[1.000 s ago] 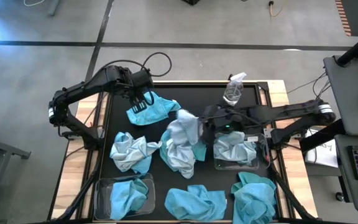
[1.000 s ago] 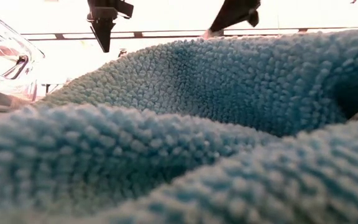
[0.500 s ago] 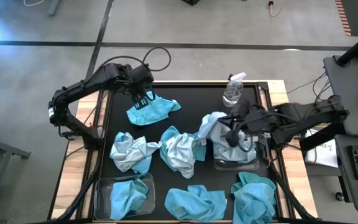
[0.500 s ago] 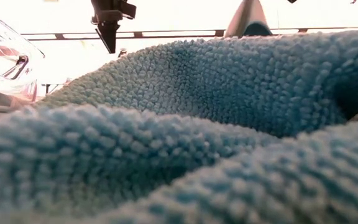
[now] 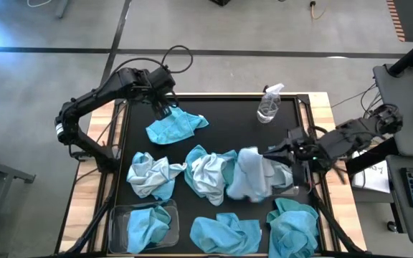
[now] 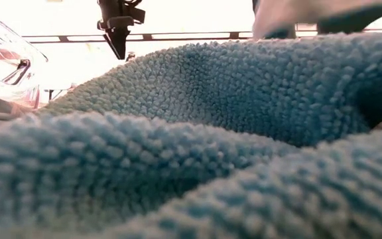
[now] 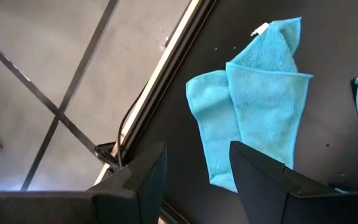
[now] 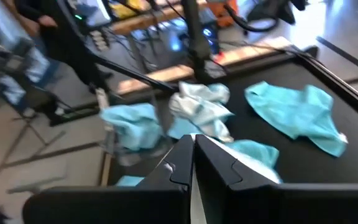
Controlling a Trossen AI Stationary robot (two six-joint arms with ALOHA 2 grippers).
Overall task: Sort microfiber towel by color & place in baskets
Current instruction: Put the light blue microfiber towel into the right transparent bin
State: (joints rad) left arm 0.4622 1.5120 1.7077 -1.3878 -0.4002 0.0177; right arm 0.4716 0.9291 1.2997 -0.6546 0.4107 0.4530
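My right gripper (image 5: 277,152) is shut on a pale whitish-blue towel (image 5: 249,175) above the right basket (image 5: 296,188), which holds other pale cloth. The left basket (image 5: 120,228) at the near left holds a turquoise towel (image 5: 145,226). My left gripper (image 7: 197,180) hangs open over the far left of the table, above and beside a flat turquoise towel (image 7: 260,106), touching nothing. More towels lie on the black mat: a pale one (image 5: 149,174), a pale-and-turquoise heap (image 5: 208,174), and turquoise ones (image 5: 226,233) (image 5: 292,226). My right gripper pinches the pale towel's upper end (image 5: 260,154) between its two shut fingers; one layer or several, I cannot tell. The fingers come nearly level from the table's right side. The towel hangs slack below them, draped over the right basket's left rim (image 5: 248,188).
A small clear spray bottle (image 5: 269,106) stands at the far right of the mat. A turquoise towel (image 6: 191,146) fills the low view close to the camera. Wooden table edges frame the black mat (image 5: 228,115); cables and a desk stand beyond the right edge.
My right gripper has gone up and toward the table's right edge, staying shut. The pale towel has been lifted off the middle heap and carried over the right basket, where it now hangs spread out over the left rim.
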